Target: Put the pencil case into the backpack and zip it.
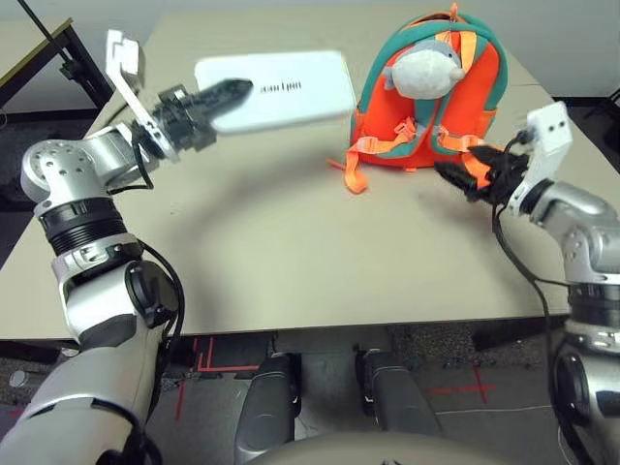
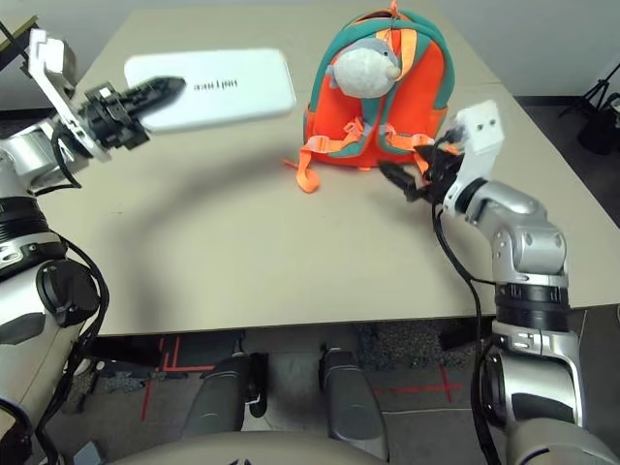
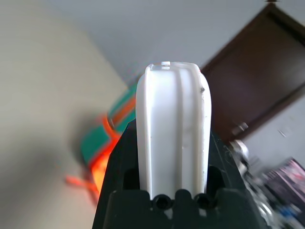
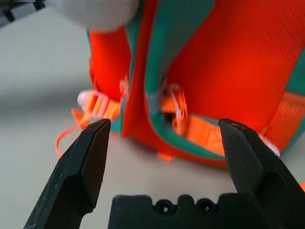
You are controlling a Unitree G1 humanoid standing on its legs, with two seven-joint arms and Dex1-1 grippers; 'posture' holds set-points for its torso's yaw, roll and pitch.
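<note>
The white pencil case (image 1: 281, 89) hangs above the back left of the table, held flat by its left end in my left gripper (image 1: 225, 97). In the left wrist view the pencil case (image 3: 174, 129) stands edge-on between the black fingers (image 3: 121, 171). The orange backpack (image 1: 441, 92) with teal trim stands at the back right, its grey-white plush fish (image 1: 426, 68) on the front. My right gripper (image 1: 465, 176) sits low by the backpack's right lower corner, open. Its two fingers (image 4: 90, 157) stand wide apart in the right wrist view, facing the backpack (image 4: 224, 71) and its straps, holding nothing.
The beige table (image 1: 291, 252) spreads between my arms. An orange strap (image 1: 351, 174) trails from the backpack's lower left onto the tabletop. A dark frame (image 1: 44, 48) stands off the table at far left.
</note>
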